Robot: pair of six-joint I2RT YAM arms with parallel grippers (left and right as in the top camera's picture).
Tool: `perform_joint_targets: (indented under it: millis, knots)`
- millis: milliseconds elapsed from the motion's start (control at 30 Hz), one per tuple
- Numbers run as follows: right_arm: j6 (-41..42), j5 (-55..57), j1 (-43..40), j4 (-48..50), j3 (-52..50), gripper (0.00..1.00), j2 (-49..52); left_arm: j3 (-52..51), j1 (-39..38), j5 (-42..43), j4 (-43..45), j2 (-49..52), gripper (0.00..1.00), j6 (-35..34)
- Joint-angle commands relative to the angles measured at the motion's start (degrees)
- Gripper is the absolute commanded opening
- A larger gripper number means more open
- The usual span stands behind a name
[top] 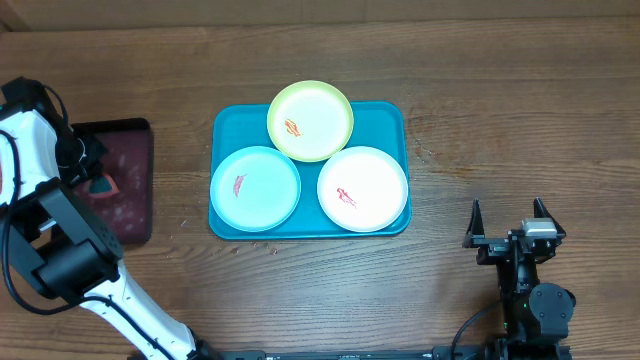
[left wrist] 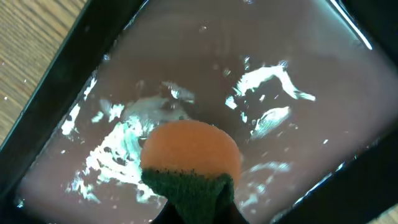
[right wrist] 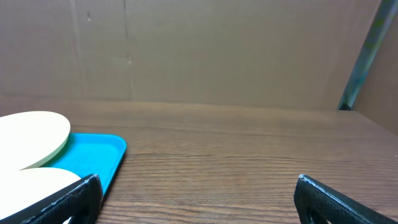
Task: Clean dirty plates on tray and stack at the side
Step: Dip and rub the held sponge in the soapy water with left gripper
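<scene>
The teal tray (top: 390, 118) lies mid-table and holds three plates, each with a red smear: pale blue (top: 255, 187) front left, yellow-green (top: 311, 120) at the back, white (top: 362, 188) front right. My left gripper (top: 88, 168) is far left of it, over the maroon tray. In the left wrist view the left gripper (left wrist: 196, 210) is shut on an orange sponge (left wrist: 189, 152) by its green scrub side. My right gripper (top: 508, 210) is held open well above the table right of the tray, with nothing between its fingers (right wrist: 74, 200). The tray's corner (right wrist: 102, 152) shows in the right wrist view.
A dark maroon tray (top: 130, 215) with a wet, foamy bottom (left wrist: 205, 56) sits at the table's left edge under the sponge. Bare wooden table (top: 500, 120) stretches right of the teal tray. A brown wall (right wrist: 199, 50) rises behind the table.
</scene>
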Motion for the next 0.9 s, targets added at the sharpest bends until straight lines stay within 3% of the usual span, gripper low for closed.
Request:
perform_joint_targets:
  millis: [0,67,133,167,200,233,333,400,500,633,867]
  knots:
    - [0.0,0.0,-0.2,0.3,-0.6,1.0,-0.6,-1.3,-0.3,-0.5,1.4,3.3,0.05,-3.8]
    - [0.0,0.0,-0.2,0.3,-0.6,1.0,-0.6,-2.1,-0.3,-0.4,2.0,4.7,0.09,-6.2]
    - [0.0,0.0,-0.2,0.3,-0.6,1.0,-0.6,-2.2,-0.3,-0.4,2.0,6.3,0.25,-7.1]
    - [0.0,-0.1,-0.2,0.3,-0.6,1.0,-0.6,-2.2,-0.3,-0.4,2.0,7.1,0.38,-7.1]
    - [0.0,0.0,-0.2,0.3,-0.6,1.0,-0.6,-2.2,-0.3,-0.4,1.9,7.7,0.62,-7.1]
    - [0.0,0.0,-0.2,0.3,-0.6,1.0,-0.6,-2.2,-0.3,-0.4,1.9,8.1,0.69,-7.1]
    - [0.0,0.0,-0.2,0.3,-0.6,1.0,-0.6,-2.1,-0.3,-0.4,1.6,8.0,0.73,-6.4]
    - [0.0,0.0,-0.2,0.3,-0.6,1.0,-0.6,-1.9,-0.3,-0.4,0.5,7.5,0.75,-5.2]
    - [0.0,-0.1,-0.2,0.3,-0.6,1.0,-0.6,-1.1,-0.3,-0.4,-2.6,7.4,0.68,-4.5]
    - [0.0,0.0,-0.2,0.4,-0.6,1.0,-0.6,-0.9,-0.3,-0.4,-7.0,7.4,0.38,-4.5]
    - [0.0,0.0,-0.2,0.3,-0.6,1.0,-0.6,-0.9,-0.3,-0.4,-11.1,7.4,0.34,-2.1]
